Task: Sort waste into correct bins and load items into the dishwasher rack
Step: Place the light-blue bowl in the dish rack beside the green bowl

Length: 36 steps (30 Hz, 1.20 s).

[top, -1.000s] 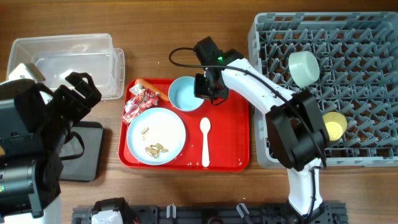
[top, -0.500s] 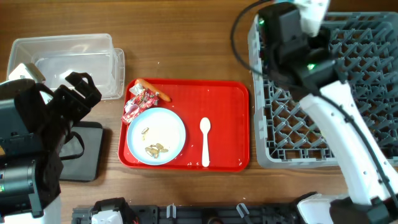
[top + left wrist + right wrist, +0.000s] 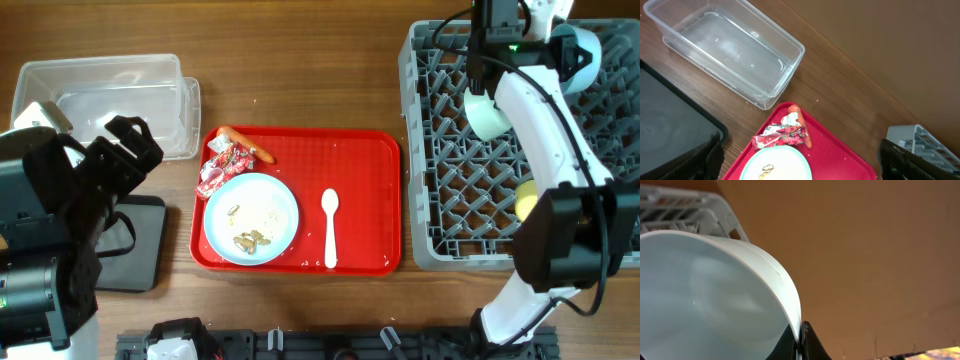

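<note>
- Pinching the thin rim of the light blue bowl, the right gripper has its jaws drawn narrow onto that one wall. The overhead view puts the bowl above the far right corner of the dishwasher rack.
- A slip looks the likeliest failure. Held by one edge only, the bowl could swing or drop if the wrist turns sharply, and a fall onto the upright pegs might bounce it over the rack's wall.
- Releasing it while tilted could leave it perched on peg tips rather than seated between rows.
- The mint green bowl sits just beside the right forearm, so a sideways sweep could knock it. The small yellow cup lies nearer the robot, partly under the arm.
- Open room shows in the rack's far right rows and in its near left cells.
- The left gripper hangs with its fingers spread wide, holding nothing, over the far left corner of the red tray.
- On that tray lie the wrapper, carrot piece, plate and spoon. The clear tub stands just beyond, apart from it.
</note>
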Each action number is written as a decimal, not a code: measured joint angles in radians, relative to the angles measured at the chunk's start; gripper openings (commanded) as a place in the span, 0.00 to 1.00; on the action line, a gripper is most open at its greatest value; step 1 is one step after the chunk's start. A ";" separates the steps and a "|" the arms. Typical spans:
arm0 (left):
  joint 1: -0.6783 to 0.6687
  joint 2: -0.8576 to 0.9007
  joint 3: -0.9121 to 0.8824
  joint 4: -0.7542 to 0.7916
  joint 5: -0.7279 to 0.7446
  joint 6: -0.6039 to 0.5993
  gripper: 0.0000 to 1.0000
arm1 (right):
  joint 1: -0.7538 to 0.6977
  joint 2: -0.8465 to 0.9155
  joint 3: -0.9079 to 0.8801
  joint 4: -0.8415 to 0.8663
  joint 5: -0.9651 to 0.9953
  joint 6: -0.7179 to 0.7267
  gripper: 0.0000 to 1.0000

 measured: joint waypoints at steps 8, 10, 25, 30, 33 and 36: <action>0.000 0.000 0.000 0.000 0.000 0.000 1.00 | -0.105 0.018 -0.124 0.108 0.003 -0.075 0.04; 0.000 0.000 0.000 0.000 0.000 0.000 1.00 | -0.126 0.019 -0.139 0.150 0.002 -0.106 0.04; 0.000 0.000 0.000 0.000 0.000 0.000 1.00 | -0.155 0.026 -0.241 0.303 0.005 -0.227 0.04; 0.000 0.000 0.000 0.000 0.000 0.000 1.00 | -0.072 0.027 -0.252 0.302 -0.010 -0.245 0.79; 0.000 0.000 0.000 0.000 0.000 0.000 1.00 | -0.016 0.029 -0.255 0.325 -0.002 -0.270 1.00; 0.000 0.000 0.000 0.000 0.000 0.000 1.00 | 0.036 0.029 -0.259 0.460 0.054 -0.357 1.00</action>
